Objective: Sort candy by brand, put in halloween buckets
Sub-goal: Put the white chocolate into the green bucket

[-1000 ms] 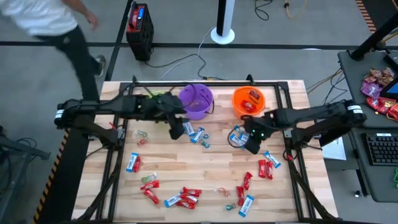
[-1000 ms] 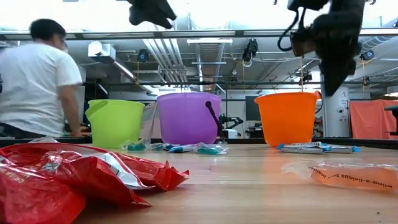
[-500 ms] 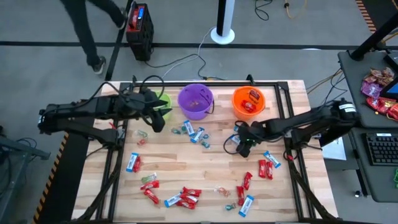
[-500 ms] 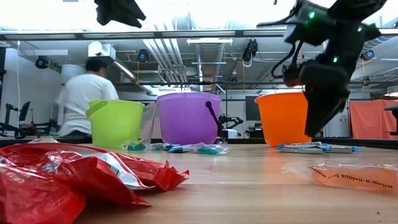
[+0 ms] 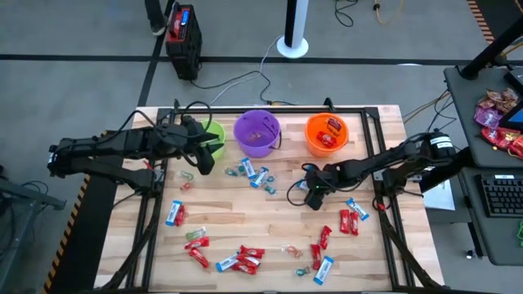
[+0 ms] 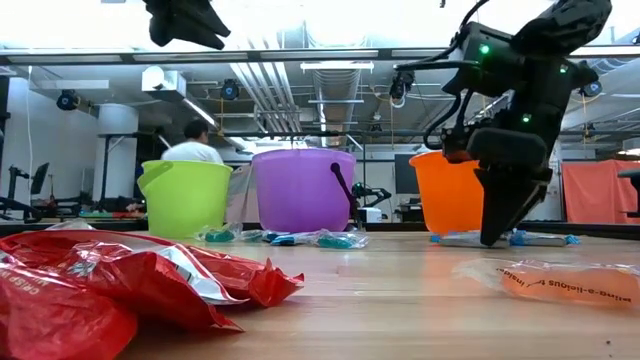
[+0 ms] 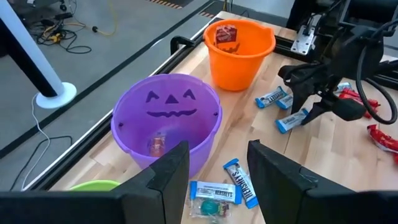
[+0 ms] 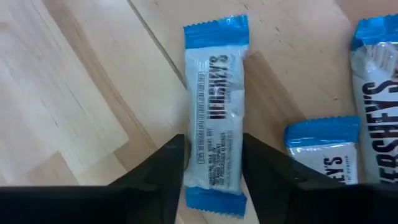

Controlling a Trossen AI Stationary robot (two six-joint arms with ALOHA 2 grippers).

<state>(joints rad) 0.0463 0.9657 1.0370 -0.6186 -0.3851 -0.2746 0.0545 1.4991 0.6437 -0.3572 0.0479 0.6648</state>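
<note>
The right gripper (image 8: pixel 210 163), jaws apart, straddles a blue-and-white candy (image 8: pixel 214 112) at the orange bucket's (image 5: pixel 327 133) six o'clock. The left gripper (image 7: pixel 214 163) hangs open near the purple bucket (image 7: pixel 166 118).

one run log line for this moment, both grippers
right gripper: open, straddling blue-and-white candy on table | left gripper: open, empty, beside green bucket

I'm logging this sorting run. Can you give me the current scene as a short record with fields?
right gripper: low at the table, jaws open astride a blue-and-white Hershey's bar, not yet closed on it
left gripper: raised beside the green bucket, jaws open, empty
orange bucket: holds red-wrapped candy
purple bucket: holds one small candy
</note>
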